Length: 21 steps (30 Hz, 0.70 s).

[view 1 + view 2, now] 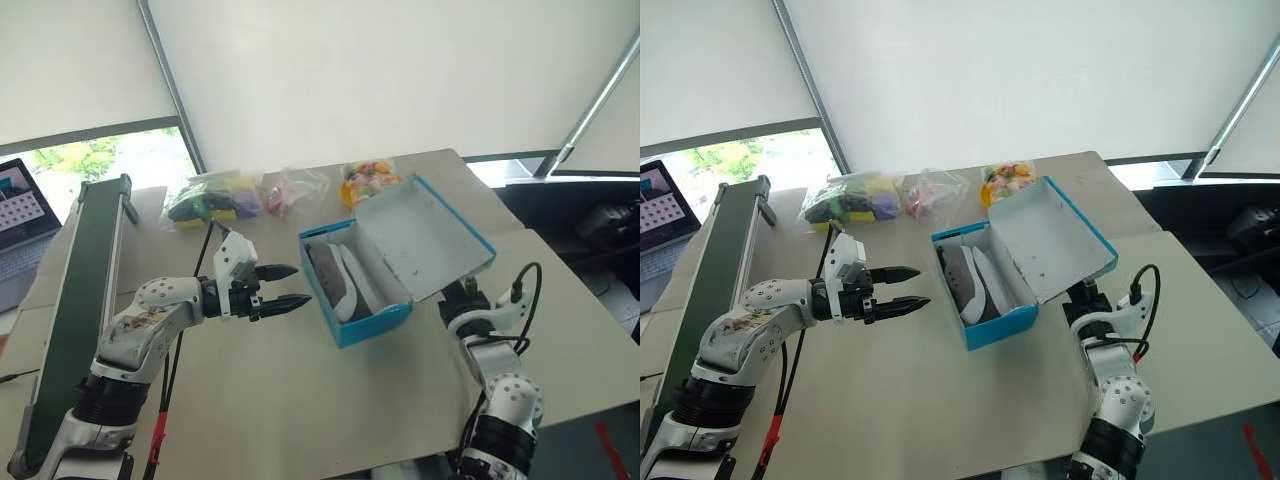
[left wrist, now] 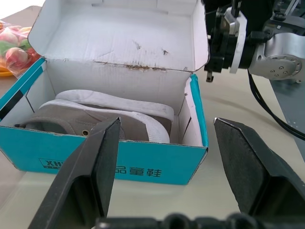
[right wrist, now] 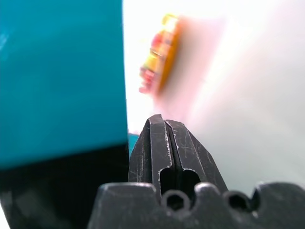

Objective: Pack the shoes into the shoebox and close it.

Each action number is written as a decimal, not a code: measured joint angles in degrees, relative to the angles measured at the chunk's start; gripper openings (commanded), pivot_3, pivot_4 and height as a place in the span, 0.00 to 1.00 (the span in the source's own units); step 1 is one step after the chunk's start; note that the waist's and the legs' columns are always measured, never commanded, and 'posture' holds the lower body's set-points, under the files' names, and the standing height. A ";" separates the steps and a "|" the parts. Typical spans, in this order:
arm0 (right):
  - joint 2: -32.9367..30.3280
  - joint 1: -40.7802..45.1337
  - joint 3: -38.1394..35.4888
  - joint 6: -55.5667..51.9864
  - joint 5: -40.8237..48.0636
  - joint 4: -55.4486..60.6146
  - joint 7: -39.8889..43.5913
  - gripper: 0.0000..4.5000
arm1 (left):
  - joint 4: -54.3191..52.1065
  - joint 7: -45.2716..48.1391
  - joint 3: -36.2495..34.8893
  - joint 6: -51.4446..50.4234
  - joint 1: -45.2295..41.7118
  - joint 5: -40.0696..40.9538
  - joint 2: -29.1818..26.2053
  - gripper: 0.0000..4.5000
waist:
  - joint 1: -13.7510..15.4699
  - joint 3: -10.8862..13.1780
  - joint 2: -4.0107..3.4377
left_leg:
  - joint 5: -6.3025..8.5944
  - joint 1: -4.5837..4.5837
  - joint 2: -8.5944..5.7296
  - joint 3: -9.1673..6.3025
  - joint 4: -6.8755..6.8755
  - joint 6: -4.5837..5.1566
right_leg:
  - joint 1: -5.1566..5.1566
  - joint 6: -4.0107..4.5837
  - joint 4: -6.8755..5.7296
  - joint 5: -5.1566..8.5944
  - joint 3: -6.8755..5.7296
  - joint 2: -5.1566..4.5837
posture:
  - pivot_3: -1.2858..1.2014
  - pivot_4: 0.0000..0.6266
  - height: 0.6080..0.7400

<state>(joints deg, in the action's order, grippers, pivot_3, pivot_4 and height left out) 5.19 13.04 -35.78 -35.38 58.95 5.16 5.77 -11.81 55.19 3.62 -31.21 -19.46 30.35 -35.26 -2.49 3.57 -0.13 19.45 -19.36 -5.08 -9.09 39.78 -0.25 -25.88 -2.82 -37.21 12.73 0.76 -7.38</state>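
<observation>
The blue shoebox [image 1: 372,322] stands open at the table's middle, its white-lined lid [image 1: 425,235] tilted up and back to the right. The grey shoes [image 1: 338,280] with white soles lie inside, and the left wrist view shows them [image 2: 95,114] behind the front wall [image 2: 143,167]. My left gripper [image 1: 292,286] hovers open just left of the box, pointing at it, with nothing between its fingers [image 2: 97,162]. My right gripper [image 3: 160,119] is shut and empty, right beside the lid's blue outer face [image 3: 57,71] and under its raised edge [image 1: 458,292].
Clear bags of colourful items [image 1: 215,200] [image 1: 296,190] [image 1: 370,180] lie along the table's far edge behind the box. A long dark green rail [image 1: 85,290] runs down the left side, with a laptop [image 1: 20,205] beyond it. Bare tabletop [image 1: 300,400] lies in front.
</observation>
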 measured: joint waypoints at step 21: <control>-19.55 24.82 41.37 -7.62 -21.41 -0.02 14.53 0.01 | -6.84 -5.38 -2.68 -2.63 5.18 0.95 0.34 0.73 | 0.03 -0.03 0.09 | -0.03 0.02 0.03 -0.01 -0.01 -0.05 | -0.18 0.18 0.04 -0.11 -0.07 0.05 | 0.52 0.24 0.29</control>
<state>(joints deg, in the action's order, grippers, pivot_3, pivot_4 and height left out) -14.36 37.86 5.59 -43.00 37.54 5.14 20.30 -18.66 49.80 0.94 -33.84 -14.28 31.30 -34.92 -2.46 3.54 -0.04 19.42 -19.34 -5.05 -9.10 39.76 -0.30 -26.06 -2.64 -37.17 12.62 0.69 -7.32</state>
